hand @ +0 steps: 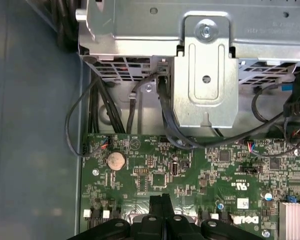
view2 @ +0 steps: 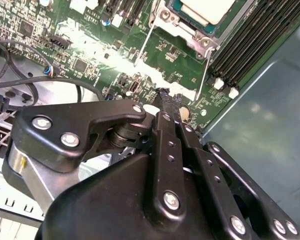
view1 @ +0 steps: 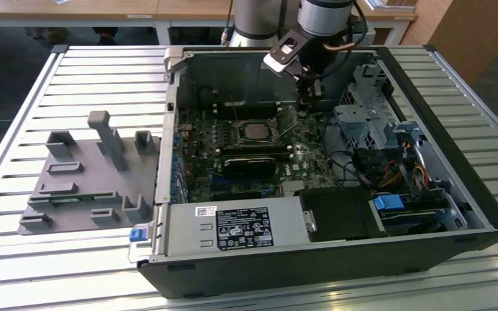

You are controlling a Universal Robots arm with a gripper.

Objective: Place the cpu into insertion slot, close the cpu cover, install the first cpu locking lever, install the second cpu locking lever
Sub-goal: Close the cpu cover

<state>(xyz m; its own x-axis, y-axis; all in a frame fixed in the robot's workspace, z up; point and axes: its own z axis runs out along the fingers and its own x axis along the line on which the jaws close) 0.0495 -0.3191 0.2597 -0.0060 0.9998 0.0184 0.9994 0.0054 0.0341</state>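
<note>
Slatted metal table [view1: 76, 65] carries an open computer case [view1: 318, 272]; inside, the cpu [view1: 253, 131] lies in the insertion slot [view1: 235, 134]. Near that slot, on the exterior view's right of it, the gripper [view1: 305, 103] hangs above the green circuit board [hand: 155, 170], fingers [view2: 167, 130] pressed together, holding nothing.

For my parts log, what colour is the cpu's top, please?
The cpu is pale silvery-beige; the second wrist view shows it best.
</note>
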